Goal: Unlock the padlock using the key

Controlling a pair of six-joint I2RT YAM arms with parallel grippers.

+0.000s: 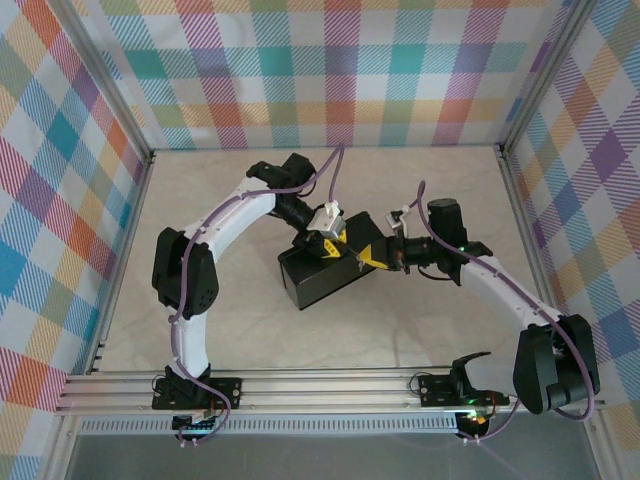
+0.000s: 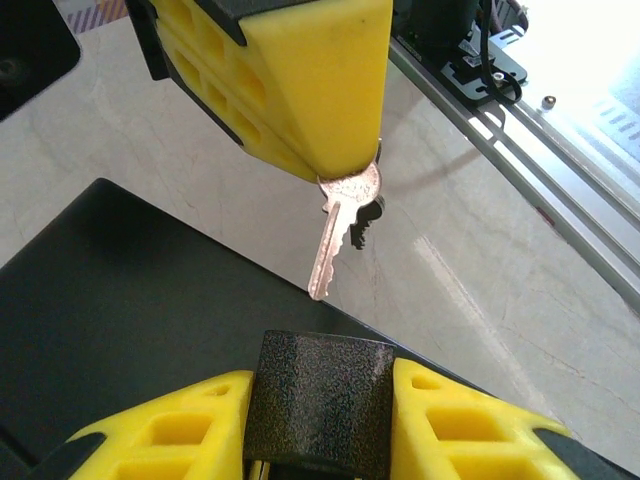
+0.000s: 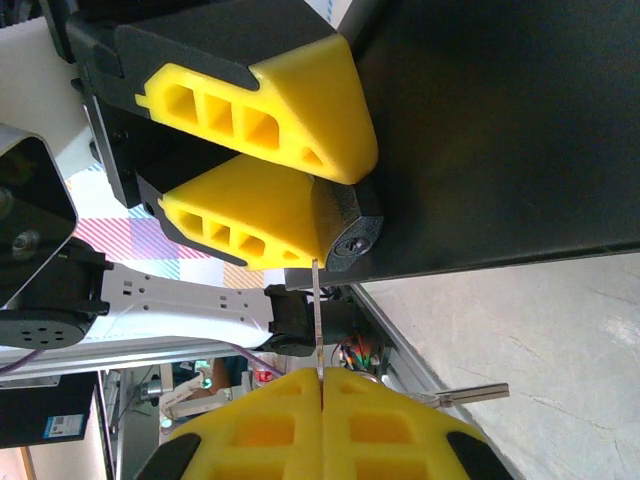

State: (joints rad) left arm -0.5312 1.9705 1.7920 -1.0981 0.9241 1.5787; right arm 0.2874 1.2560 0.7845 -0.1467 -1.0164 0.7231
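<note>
Dark and speckled, the padlock (image 2: 320, 400) is a small chunky block with a round keyhole in its end. The left gripper (image 3: 345, 185) pinches it between its yellow fingers, by the edge of the black box (image 2: 120, 320). The key (image 2: 343, 225) is thin, shiny and pale gold, with little teeth along one side. The right gripper (image 3: 322, 385) has its fingers pressed tight on the key's round head. The key's tip points at the padlock, just beside it, above the pale table (image 2: 480, 300).

Key (image 3: 318, 310) edge-on in the right hand (image 3: 322, 376), its tip just beside the left hand's (image 3: 345, 195) padlock (image 3: 350, 228)
</note>
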